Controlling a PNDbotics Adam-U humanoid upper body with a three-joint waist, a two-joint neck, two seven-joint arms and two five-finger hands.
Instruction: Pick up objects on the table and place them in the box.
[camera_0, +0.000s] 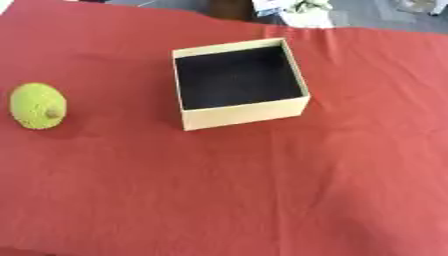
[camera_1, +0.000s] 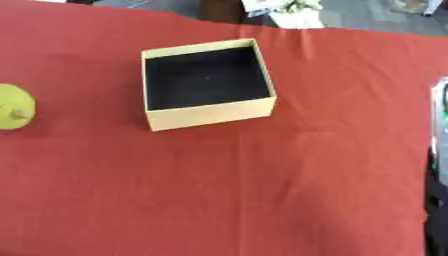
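A yellow-green, bumpy, egg-shaped fruit (camera_0: 37, 105) with a small stem lies on the red tablecloth at the far left. An open tan cardboard box (camera_0: 242, 116) with a black inside stands upright past the middle of the table, to the right of the fruit and apart from it. The box holds nothing that I can see. Of my hands, only the right shows, in part, at the right edge of the right eye view.
The red cloth (camera_0: 262, 190) covers the whole table. At the right edge of the right eye view a pale part of my right hand shows with a dark part below it. Clutter lies beyond the far table edge (camera_0: 297, 10).
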